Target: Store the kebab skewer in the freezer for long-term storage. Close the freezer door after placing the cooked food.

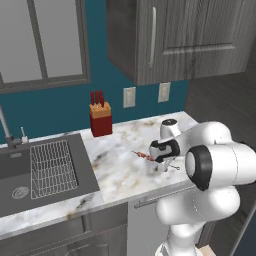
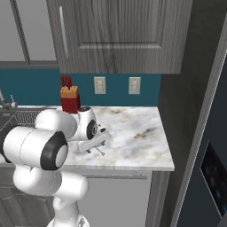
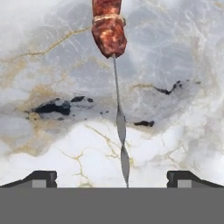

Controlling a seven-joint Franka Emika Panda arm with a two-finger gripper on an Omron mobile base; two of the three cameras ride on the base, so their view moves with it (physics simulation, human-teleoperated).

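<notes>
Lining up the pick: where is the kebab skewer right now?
The thin dark kebab skewer with red-brown chunks lies on the marble counter under the open tool, right of the red knife block; its bare stick runs between the fingertips.

1 kebab skewer [image 3: 109,30] on 1 marble counter [image 1: 125,170]. 1 red knife block [image 1: 101,120] w/ 3 red-handled knives [image 1: 97,97]. 2 wall outlets [image 1: 129,97]. 1 sink [image 1: 20,175] w/ 1 wire rack [image 1: 50,167], 1 faucet [image 1: 5,127]. 1 freezer door [image 2: 208,173] w/ 1 black panel. 1 robot arm [image 1: 210,165], 1 gripper [image 3: 112,177], 2 finger tips [image 3: 41,177]. Upper cabinet handles: 1 per base view.
</notes>
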